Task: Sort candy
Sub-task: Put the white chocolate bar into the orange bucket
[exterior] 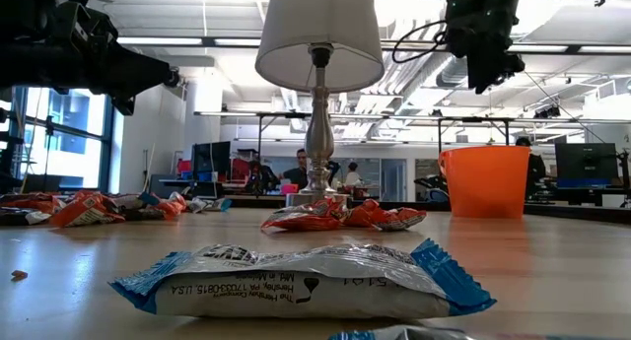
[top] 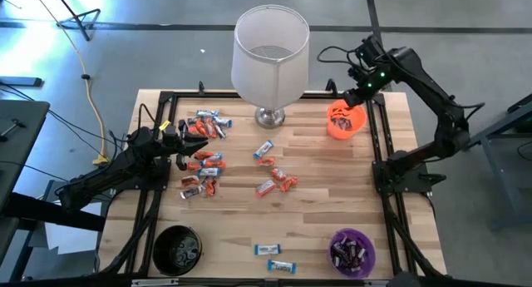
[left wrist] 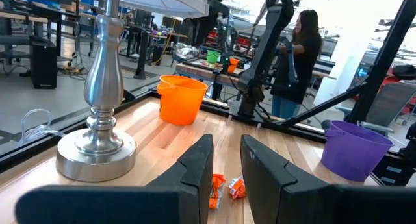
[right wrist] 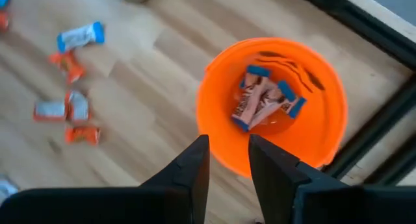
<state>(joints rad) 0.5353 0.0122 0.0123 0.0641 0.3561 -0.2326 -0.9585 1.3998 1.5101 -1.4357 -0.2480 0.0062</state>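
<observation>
Right end effector: hanging high over the small orange plastic bowl at about 2 o'clock on the bench, fingers a narrow gap apart and nothing between them!
Orange bowl contents: candy bars in blue-ended brown wrappers lying on the bowl floor, straight under those parted fingers.
Left end effector: out at 9 o'clock, raised above the candy cluster; fingers stand a slim gap apart, empty, pointing across toward the right arm's base.
Candy, main cluster: small wrapped mini bars in orange-red and silvery blue-white wrappers, spread from 10 down to 8 o'clock just beside the left end effector.
Candy, centre: a loose handful at mid-bench, plus one blue-white bar a little toward 12.
Candy, near edge: two blue-white bars at 6 o'clock, close to the front edge.
Purple plastic bowl: 5 o'clock corner, dark-wrapped bars inside, near the black frame rail.
Black bowl: 7 o'clock corner, hard by the frame.
White-shaded lamp on a silver metal base: standing at 12 o'clock, shade spreading wide over the back edge.
Light wooden bench: bare wood from the centre out to 3 and 4 o'clock, and that's the widest clear stretch.
Black metal frame: rails run down both side edges.
</observation>
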